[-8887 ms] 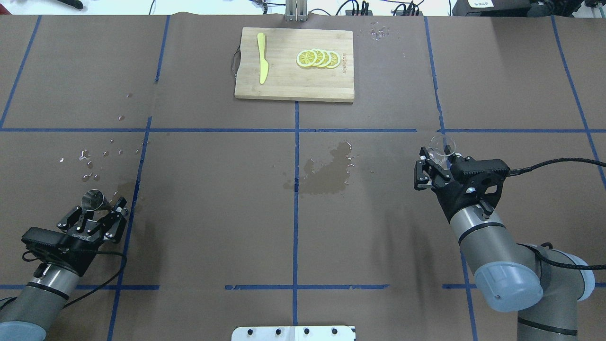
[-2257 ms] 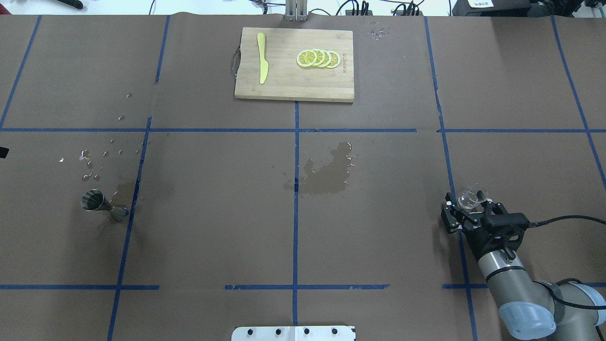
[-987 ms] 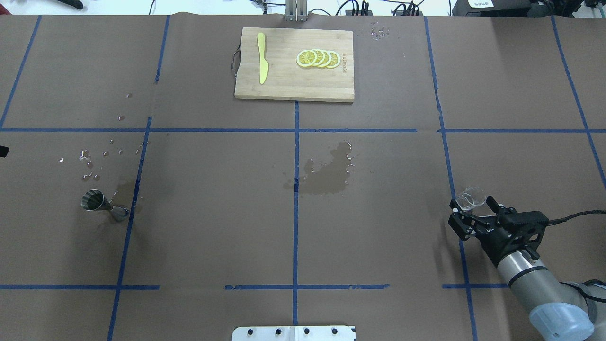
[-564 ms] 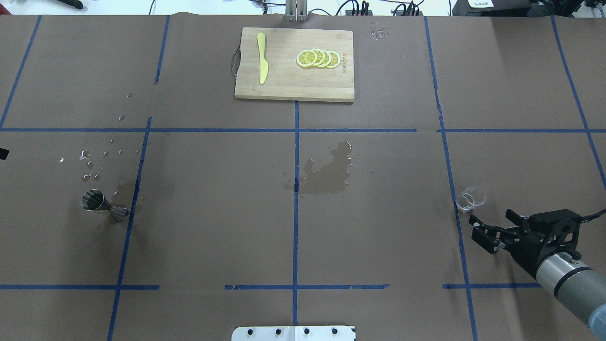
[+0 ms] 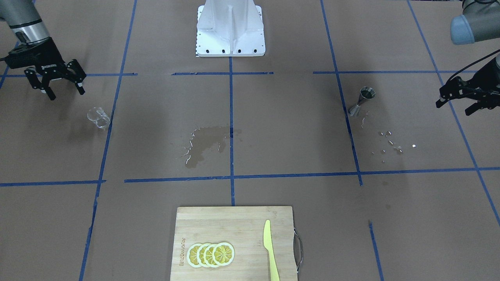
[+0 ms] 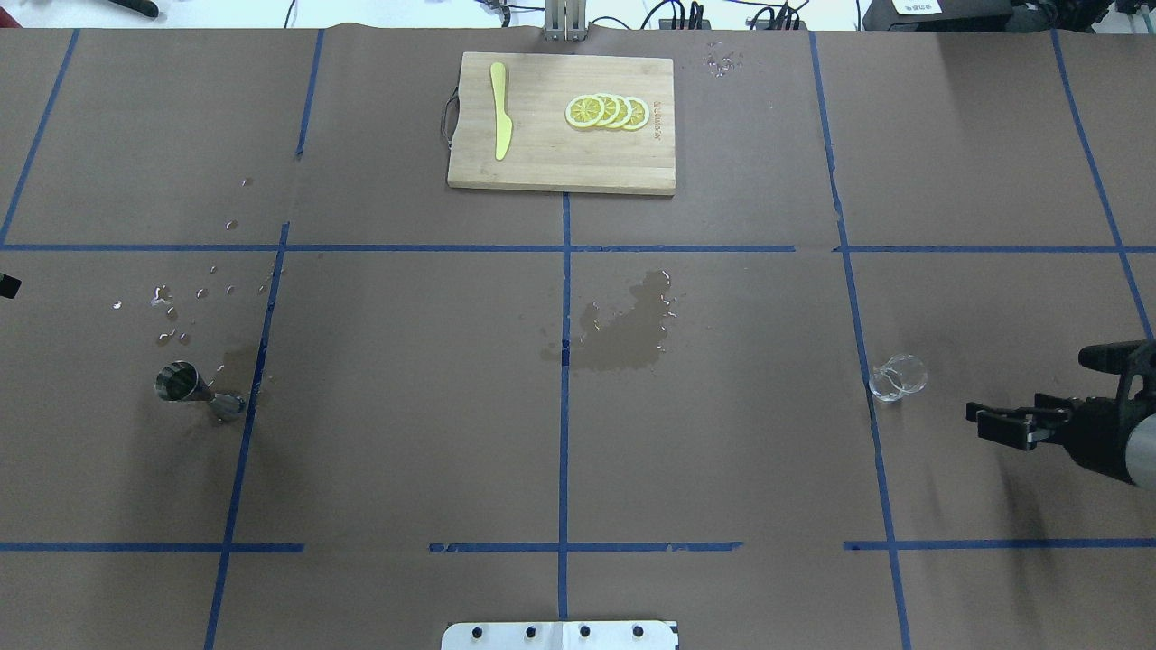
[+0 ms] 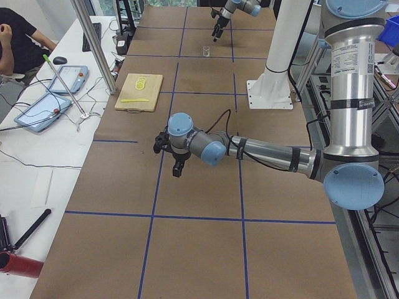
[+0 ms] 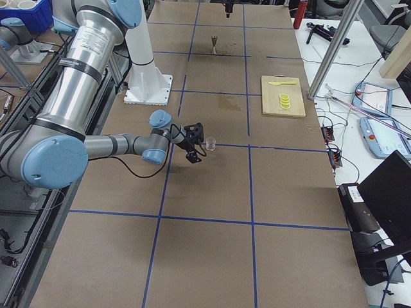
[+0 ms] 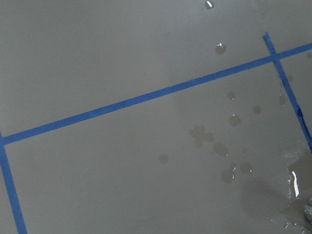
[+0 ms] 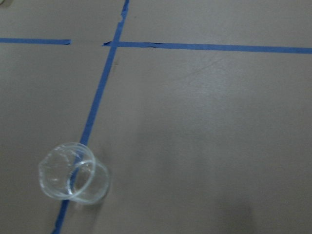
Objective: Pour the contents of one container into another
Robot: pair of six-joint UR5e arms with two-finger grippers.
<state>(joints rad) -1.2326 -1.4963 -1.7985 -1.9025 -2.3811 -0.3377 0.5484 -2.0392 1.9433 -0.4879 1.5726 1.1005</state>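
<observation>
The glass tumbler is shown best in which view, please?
Right wrist-mounted: the glass tumbler is large there, upright on a blue tape line. Overhead and front-facing show it small, the side views tiny.

The brown table carries a blue tape grid; yellow lemon slices (twelve o'clock) lie on a tan board; tumbler clear, jigger grey.

Overhead and front cameras look down from opposite sides of the table, sharing the cutting board
</observation>
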